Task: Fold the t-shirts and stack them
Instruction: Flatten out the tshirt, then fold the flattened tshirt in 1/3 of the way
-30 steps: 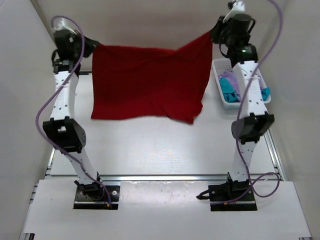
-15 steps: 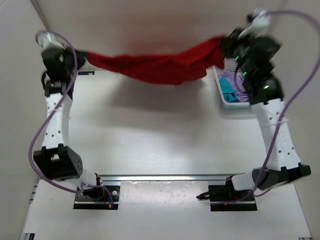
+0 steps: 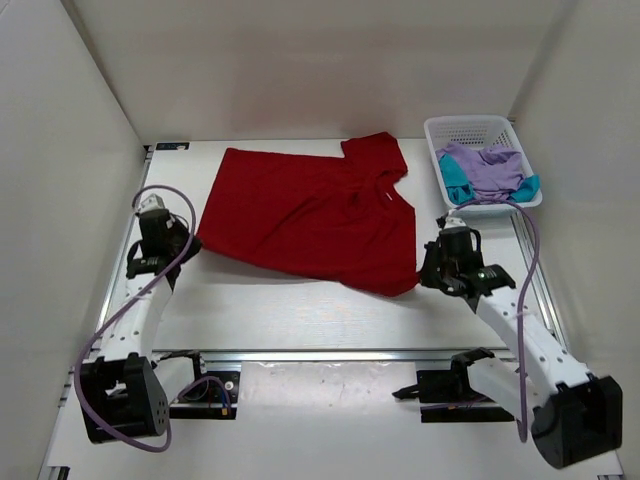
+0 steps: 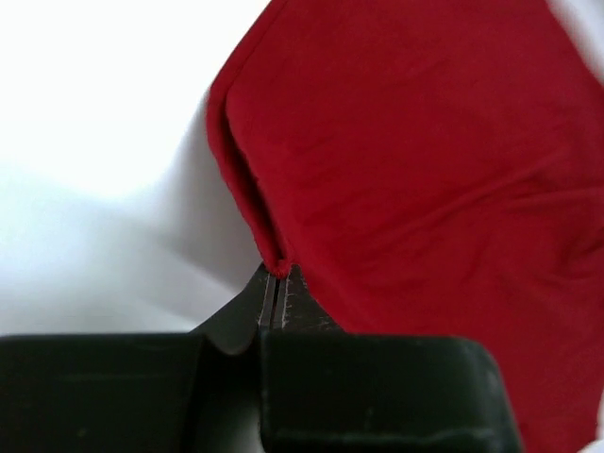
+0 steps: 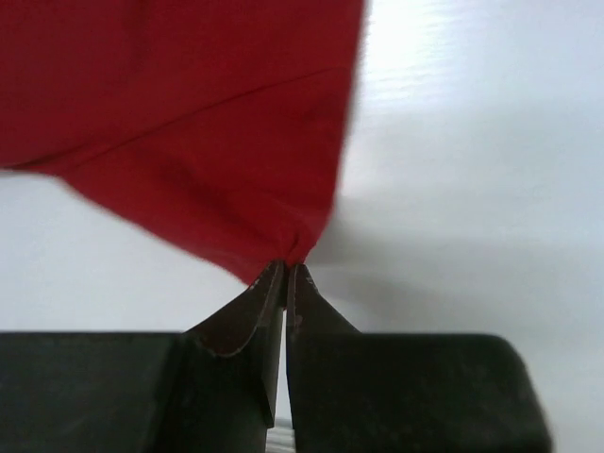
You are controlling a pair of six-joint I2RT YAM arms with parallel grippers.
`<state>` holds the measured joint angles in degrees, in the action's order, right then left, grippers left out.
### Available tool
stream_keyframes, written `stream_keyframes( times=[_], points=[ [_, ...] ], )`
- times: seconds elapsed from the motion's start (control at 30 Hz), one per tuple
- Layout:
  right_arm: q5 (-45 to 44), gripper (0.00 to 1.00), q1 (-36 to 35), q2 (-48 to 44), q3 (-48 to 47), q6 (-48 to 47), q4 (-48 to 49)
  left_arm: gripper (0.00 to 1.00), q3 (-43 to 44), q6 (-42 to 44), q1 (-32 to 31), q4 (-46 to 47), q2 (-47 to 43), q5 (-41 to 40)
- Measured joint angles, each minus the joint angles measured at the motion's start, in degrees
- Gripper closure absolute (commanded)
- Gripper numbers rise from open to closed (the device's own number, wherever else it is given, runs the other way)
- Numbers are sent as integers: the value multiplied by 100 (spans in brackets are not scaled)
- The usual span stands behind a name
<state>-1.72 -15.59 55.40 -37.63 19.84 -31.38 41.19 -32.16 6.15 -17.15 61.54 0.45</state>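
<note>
Three t-shirts are shown in the top external view. The dark red t-shirt [image 3: 320, 215] is spread nearly flat on the table [image 3: 300, 320], its collar toward the right. The lavender t-shirt [image 3: 487, 165] and the teal t-shirt [image 3: 455, 182] are bundled in the white mesh basket [image 3: 470, 122] at the far right corner. The red garment's near left corner is held by the left gripper [image 3: 192, 242] and its near right corner by the right gripper [image 3: 420, 284]. Both are held above the table.

From the left wrist, the jaws of the left gripper [image 4: 278, 285] are seen closed on a folded edge of the red cloth [image 4: 425, 170], which is raised into a small ridge at the pinch.

From the right wrist, the right gripper [image 5: 286, 276] is likewise clamped on a bunched tip of the red cloth [image 5: 189, 104], and creases fan outward from it.

The fabric is judged light, limp and without stiffness, so it can be expected to sag, wrinkle and drag on the table wherever it is unsupported. A hold is best taken at corners or along the doubled hem, where thicker cloth is less likely to slip. Two points should be held at once and kept taut, so that a fold line can be laid straight.
</note>
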Motion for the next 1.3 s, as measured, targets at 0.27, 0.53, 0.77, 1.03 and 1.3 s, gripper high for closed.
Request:
stream_keyframes(
  times=[0.27, 0.53, 0.77, 1.03, 1.3],
  points=[
    [264, 100, -1460, -1683, 516, 1488, -988, 100, -551, 490, -144, -907, -684, -63],
    [520, 100, -686, -1661, 595, 1615, -1226, 100, -568, 284, 199, -684, -234, 363],
    [935, 100, 575, -35, 24, 896, -262, 100, -560, -542, 223, 240, 846, 544],
    [955, 100, 485, 1569, -1283, 627, 595, 100, 208, -1097, 240, 710, 1908, 647],
    [859, 100, 632, 3467, -3012, 363, 905, 100, 1012, -1189, 476, 999, 2756, 640]
  ],
)
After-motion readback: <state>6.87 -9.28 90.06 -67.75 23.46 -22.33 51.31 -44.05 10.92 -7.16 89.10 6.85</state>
